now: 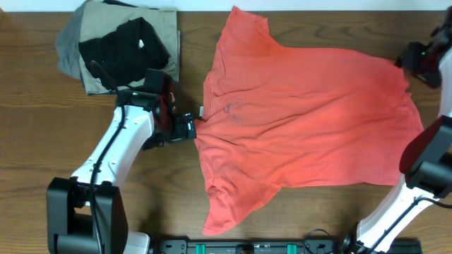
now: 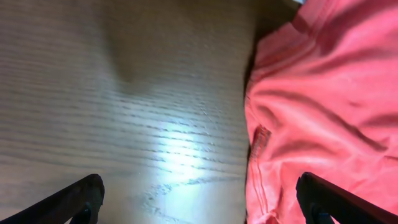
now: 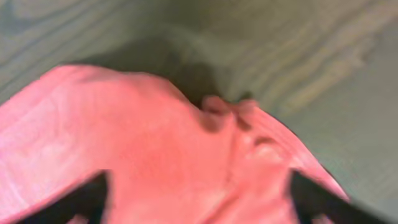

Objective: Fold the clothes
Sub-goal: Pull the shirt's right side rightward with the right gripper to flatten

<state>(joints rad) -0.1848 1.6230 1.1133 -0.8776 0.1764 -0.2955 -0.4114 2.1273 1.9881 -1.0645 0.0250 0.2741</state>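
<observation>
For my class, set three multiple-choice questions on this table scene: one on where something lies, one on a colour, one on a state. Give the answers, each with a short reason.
1. Where is the pile of folded garments?
A. Left of the T-shirt
B. On top of the T-shirt
C. Right of the T-shirt

2. What colour is the T-shirt?
A. Navy
B. White
C. Coral-red

3. How is the left gripper?
A. Shut on a sleeve
B. Open, holding nothing
C. Shut on a black garment

Answers:
1 A: in the overhead view the pile sits at the far left, apart from the shirt.
2 C: the shirt is coral-red in all three views.
3 B: the left wrist view shows its jaws wide apart, clamping nothing.
</observation>
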